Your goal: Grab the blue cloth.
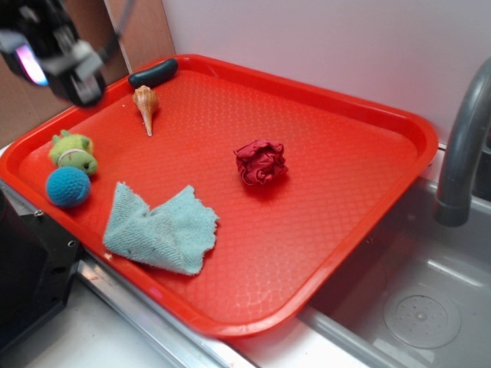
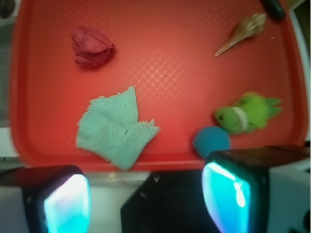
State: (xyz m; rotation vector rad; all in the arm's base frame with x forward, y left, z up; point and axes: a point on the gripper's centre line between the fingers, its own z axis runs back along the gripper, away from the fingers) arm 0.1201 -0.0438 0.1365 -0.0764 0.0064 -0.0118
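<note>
Upper left, raised above the red tray's (image 1: 368, 100) corner: claw (image 1: 57, 57), blurred, fingers (image 2: 68, 204) spread apart in the wrist view, nothing between them. Below it, green plush toy (image 1: 73, 151) and blue crocheted ball (image 1: 67, 186), just beside each other. Then shell (image 1: 145, 105). Near the tray's front edge, blue cloth (image 1: 161, 228), lying flat and rumpled. Right of that, red fabric wad (image 1: 261, 161). Far right, sink faucet (image 1: 464, 146).
</note>
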